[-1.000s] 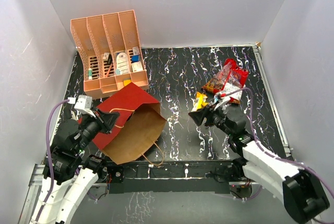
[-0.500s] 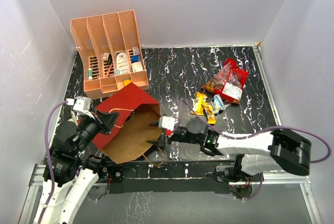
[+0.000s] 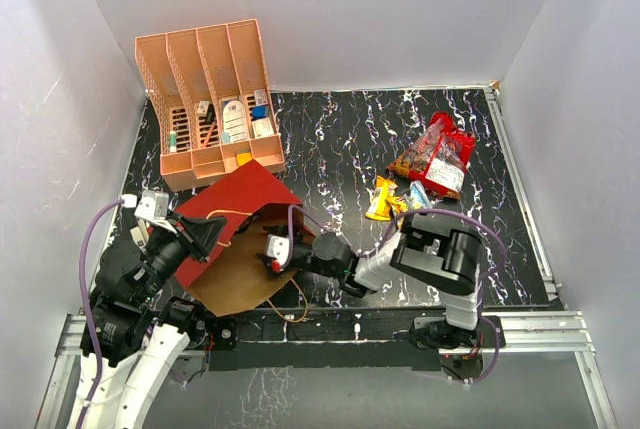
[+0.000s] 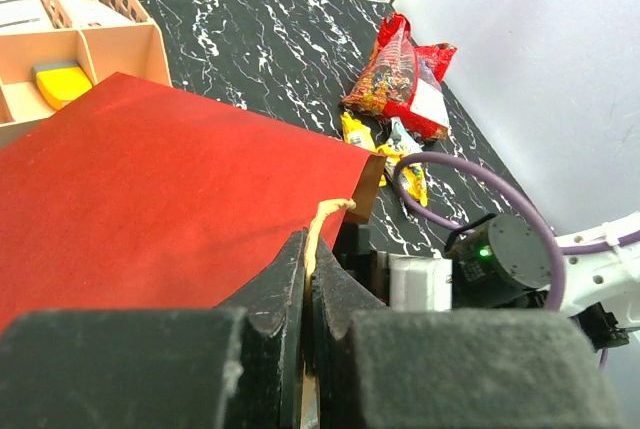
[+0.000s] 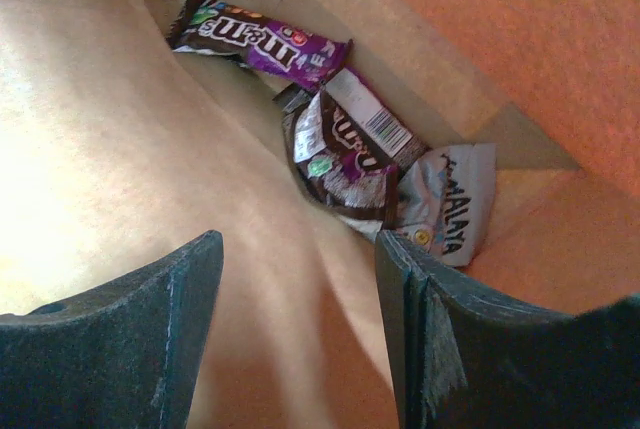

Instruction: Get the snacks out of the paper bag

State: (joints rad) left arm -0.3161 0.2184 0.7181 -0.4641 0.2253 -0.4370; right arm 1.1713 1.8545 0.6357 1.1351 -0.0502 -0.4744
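Snacks (image 5: pixel 340 154), right gripper (image 5: pixel 298 249) spread, left gripper (image 4: pixel 307 254) pinching handle (image 4: pixel 323 217)

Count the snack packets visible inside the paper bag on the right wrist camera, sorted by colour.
Purple packet: 1
Dark brown packets: 2
Silver-white packet: 1
Total: 4 showing at the bottom of the paper bag; any hidden under them cannot be counted.
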